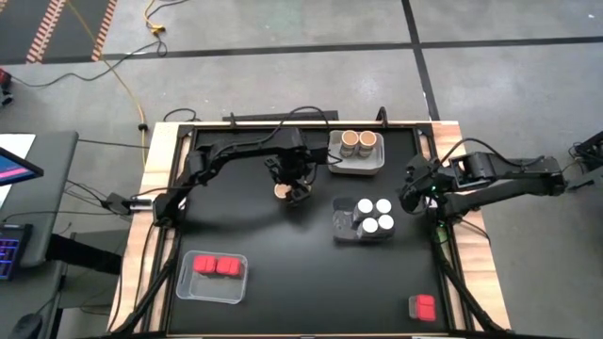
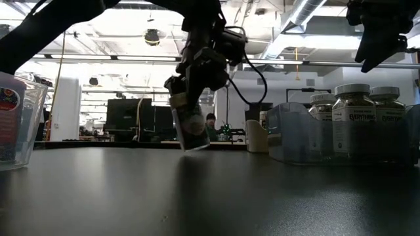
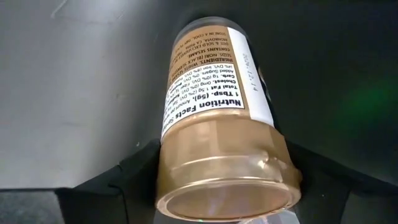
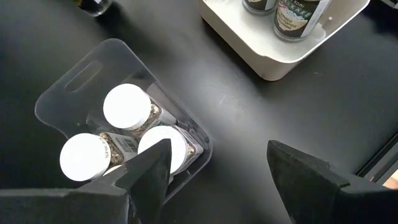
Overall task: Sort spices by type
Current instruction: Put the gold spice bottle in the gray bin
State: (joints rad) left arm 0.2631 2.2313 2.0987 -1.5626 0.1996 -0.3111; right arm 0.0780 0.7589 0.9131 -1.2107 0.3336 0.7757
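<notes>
Overhead, cylindrical tan-lidded jar [image 3: 217,118], clamped

Right gripper [image 4: 217,171] above the black table [image 4: 249,118], its two dark fingers [image 4: 305,174] spread apart with nothing between them.
A clear tray [image 4: 74,81] lies beyond the fingers; it holds white-lidded round jars [image 4: 127,106], three lids visible, one partly hidden behind a finger; a white tray [image 4: 273,53] sits near the clear tray but apart from it; it contains two dark-labelled jars [image 4: 295,15], their tops cut off at the frame edge; a dark round object [image 4: 96,5] is partly visible at the edge.
</notes>
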